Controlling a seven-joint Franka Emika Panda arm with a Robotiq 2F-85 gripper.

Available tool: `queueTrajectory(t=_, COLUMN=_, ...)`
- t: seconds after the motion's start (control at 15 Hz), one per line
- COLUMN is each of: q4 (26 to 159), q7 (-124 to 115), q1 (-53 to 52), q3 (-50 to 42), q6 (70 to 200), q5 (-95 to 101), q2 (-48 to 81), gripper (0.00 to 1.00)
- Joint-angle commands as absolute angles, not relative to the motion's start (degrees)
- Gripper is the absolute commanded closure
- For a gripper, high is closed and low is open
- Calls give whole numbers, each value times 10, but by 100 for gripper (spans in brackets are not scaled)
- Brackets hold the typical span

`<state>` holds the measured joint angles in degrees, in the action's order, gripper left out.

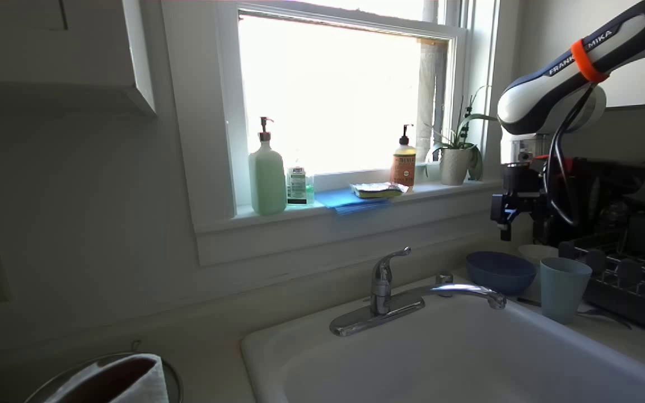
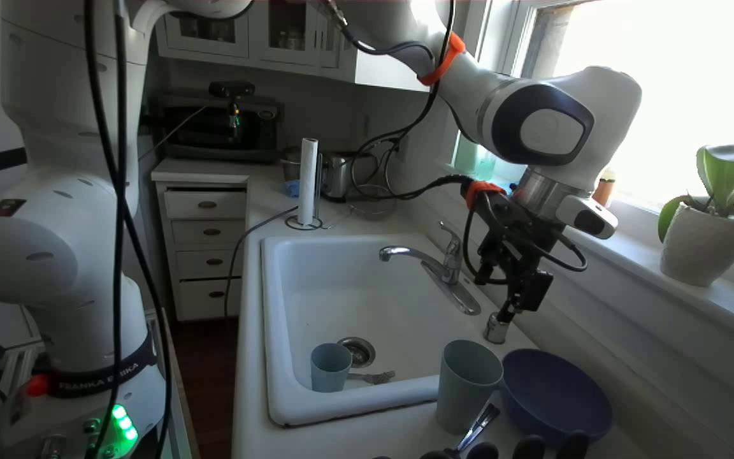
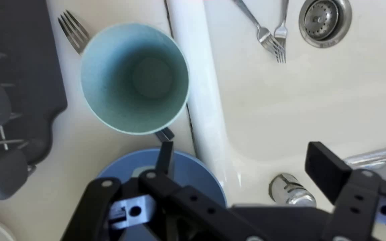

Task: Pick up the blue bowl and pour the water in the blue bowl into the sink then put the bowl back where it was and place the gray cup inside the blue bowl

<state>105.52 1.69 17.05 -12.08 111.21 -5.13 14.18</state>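
The black two-fingered gripper [image 3: 241, 155] hangs above the pale counter [image 3: 74, 160], unclenched, its jaws parted wide; in the wrist view one jaw overlaps the round, medium-blue, plastic-looking bowl [image 2: 555, 395]. That bowl sits upright on the counter beside a corner of the large white rectangular sink [image 2: 329, 280]; a pale patch [image 3: 138, 171] shows inside it, nature undetermined. A pale grey-blue, tapered, matte tumbler [image 2: 462, 389] stands upright on the counter just beside the bowl; whether the two touch I cannot determine. The tines of a steel fork [image 3: 80, 43] show past this tumbler. A second pale grey-blue tumbler [image 2: 329, 373] rests inside the sink near the round metal drain [image 2: 360, 352]; two steel forks [image 3: 264, 34], tines overlapping, lie on the basin floor.
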Motion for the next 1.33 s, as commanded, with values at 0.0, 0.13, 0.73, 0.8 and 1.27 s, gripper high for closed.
queueTrajectory(t=0.0, q4=1079, q7=-15, q1=160, q3=-135, q6=1060, q5=-3, q2=122, gripper=0)
queueTrajectory(t=0.13, q4=1077, q7=-16, q1=162, q3=-137, q6=1035, q5=4, q2=136, gripper=0)
queueTrajectory(t=0.73, q4=1082, q7=-22, q1=167, q3=-141, q6=1032, q5=6, q2=173, gripper=37)
queueTrajectory(t=0.8, q4=1082, q7=-20, q1=167, q3=-141, q6=1038, q5=8, q2=176, gripper=46)
queueTrajectory(t=1.27, q4=1079, q7=-8, q1=168, q3=-140, q6=1072, q5=6, q2=185, gripper=95)
